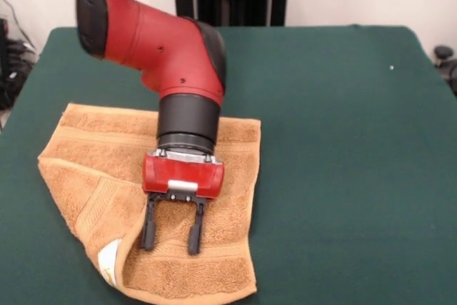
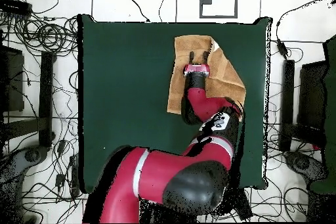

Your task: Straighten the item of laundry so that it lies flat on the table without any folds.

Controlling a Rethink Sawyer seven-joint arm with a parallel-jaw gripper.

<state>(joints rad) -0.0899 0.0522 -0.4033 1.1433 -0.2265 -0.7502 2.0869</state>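
The orange-tan towel [image 1: 93,176] lies on the left part of the dark green table [image 1: 343,148] in the front view. Its left side is folded over on a diagonal, and a small white tag [image 1: 108,256] shows at the fold's near end. My gripper [image 1: 171,237] hangs over the towel's near half, its two black fingers [image 1: 149,228] spread apart with nothing between them, tips at or just above the cloth. In the overhead view the towel [image 2: 230,77] lies near the table's far edge, with the gripper [image 2: 199,56] over it.
The red and black arm [image 1: 164,48] comes down from the upper left and hides part of the towel's middle. Bare green table stretches to the right of the towel. Cables and stands [image 2: 39,37] surround the table on the floor.
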